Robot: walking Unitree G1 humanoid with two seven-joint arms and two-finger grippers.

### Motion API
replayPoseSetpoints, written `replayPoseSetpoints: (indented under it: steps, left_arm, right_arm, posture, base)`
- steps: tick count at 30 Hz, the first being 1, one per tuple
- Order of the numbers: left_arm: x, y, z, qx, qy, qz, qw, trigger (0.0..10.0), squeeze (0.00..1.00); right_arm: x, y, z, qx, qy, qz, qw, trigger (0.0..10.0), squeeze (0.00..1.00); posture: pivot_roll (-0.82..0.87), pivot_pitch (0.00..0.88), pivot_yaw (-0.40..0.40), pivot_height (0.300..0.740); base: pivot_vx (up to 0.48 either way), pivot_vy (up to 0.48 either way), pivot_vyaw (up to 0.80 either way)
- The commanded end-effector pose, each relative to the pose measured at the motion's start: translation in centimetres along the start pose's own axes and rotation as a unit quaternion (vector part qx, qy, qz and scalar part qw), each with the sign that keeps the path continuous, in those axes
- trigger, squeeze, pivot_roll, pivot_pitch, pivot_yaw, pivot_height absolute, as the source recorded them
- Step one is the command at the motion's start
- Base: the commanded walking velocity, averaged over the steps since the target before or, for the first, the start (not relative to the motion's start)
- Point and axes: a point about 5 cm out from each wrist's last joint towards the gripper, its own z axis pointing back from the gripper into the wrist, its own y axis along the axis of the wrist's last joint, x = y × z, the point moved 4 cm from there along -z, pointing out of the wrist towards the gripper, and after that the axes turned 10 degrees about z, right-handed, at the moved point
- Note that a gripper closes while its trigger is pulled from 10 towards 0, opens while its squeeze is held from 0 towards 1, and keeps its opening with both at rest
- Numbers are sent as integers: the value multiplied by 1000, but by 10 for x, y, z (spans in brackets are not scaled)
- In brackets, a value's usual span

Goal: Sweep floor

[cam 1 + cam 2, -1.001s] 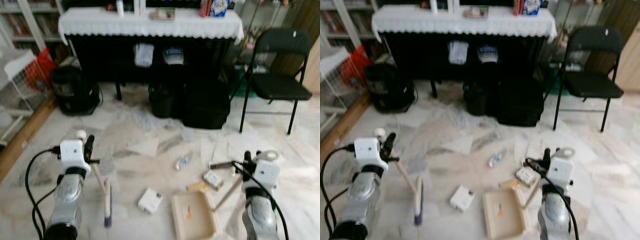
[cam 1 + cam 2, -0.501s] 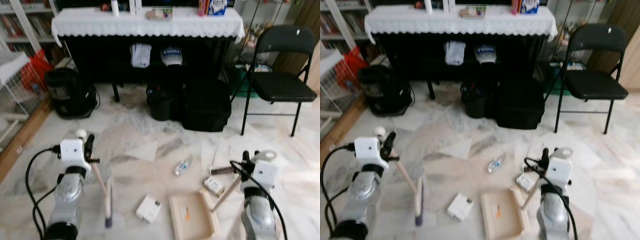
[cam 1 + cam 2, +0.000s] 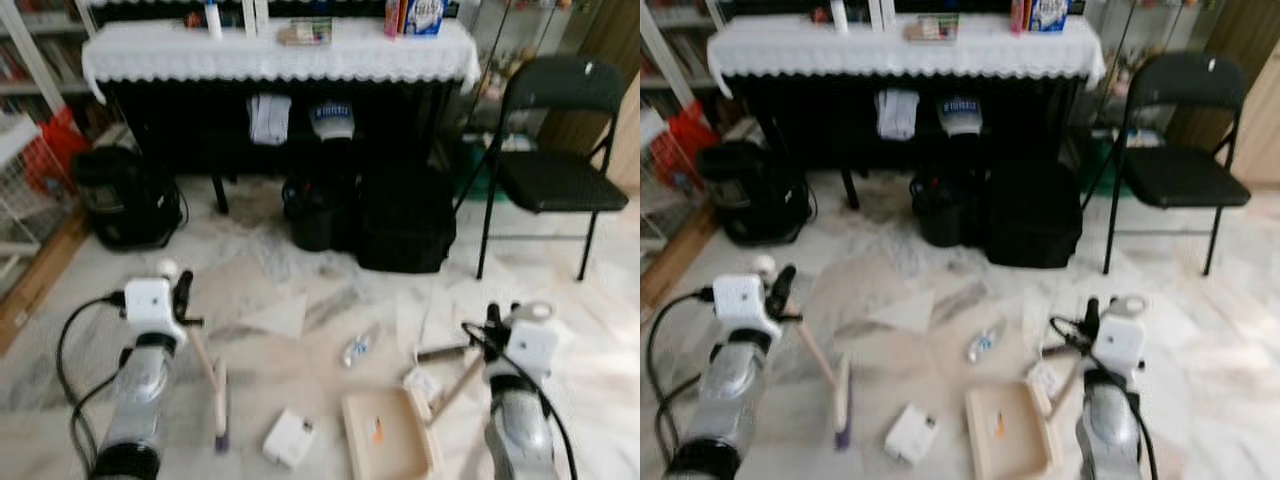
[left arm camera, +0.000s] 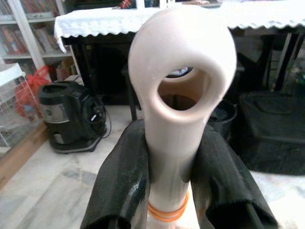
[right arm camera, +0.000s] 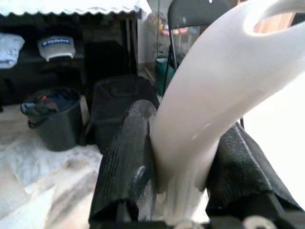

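Observation:
My left gripper (image 3: 181, 291) is shut on the cream handle of a broom (image 3: 207, 369), whose brush head (image 3: 220, 412) rests on the marble floor. In the left wrist view the looped handle end (image 4: 183, 57) stands between both black fingers (image 4: 119, 181). My right gripper (image 3: 491, 322) is shut on the white handle (image 5: 214, 95) of a beige dustpan (image 3: 385, 445) lying flat on the floor with an orange scrap in it. Litter lies around: a plastic bottle (image 3: 357, 348), a white box (image 3: 288, 438), and a small box (image 3: 420, 382) at the pan's corner.
A dark piano-like cabinet with a white lace cloth (image 3: 280, 50) stands ahead, with a black bin (image 3: 315, 215) and a black bag (image 3: 405, 215) in front of it. A black folding chair (image 3: 560, 180) is at the right, a black appliance (image 3: 125, 195) and a white wire rack (image 3: 20, 170) at the left.
The whole view has shifted as the camera moved. The floor litter now lies nearer to me, and the small box sits against the dustpan's corner. Both grips are unchanged.

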Motion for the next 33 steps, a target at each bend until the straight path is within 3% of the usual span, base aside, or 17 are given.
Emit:
replayPoseSetpoints:
  steps: [1, 19, 28, 33]
  left_arm:
    - [-7, 12, -4, 22, 8, -7, 1000, 10000, 0]
    - [-4, 11, -5, 21, 6, -4, 1000, 10000, 0]
    - [0, 11, -5, 22, -3, 7, 1000, 10000, 0]
    - [1, 10, -4, 21, -6, 10, 1000, 10000, 0]
  right_arm:
    - [-2, 14, -5, 28, 0, -5, 1000, 10000, 0]
    - [-5, 21, -14, 40, 5, 5, 999, 10000, 0]
    - [-12, 31, -29, 52, -4, 26, 998, 10000, 0]
    - [-15, 28, -35, 35, 0, 3, 999, 10000, 0]
  posture:
    - [-137, 19, 0, 740]
    - [-138, 24, 2, 740]
    - [-127, 31, 8, 740]
    - [-123, 35, 10, 740]
  base:
    - [0, 0, 0]
    - [0, 0, 0]
    - [0, 0, 0]
    - [0, 0, 0]
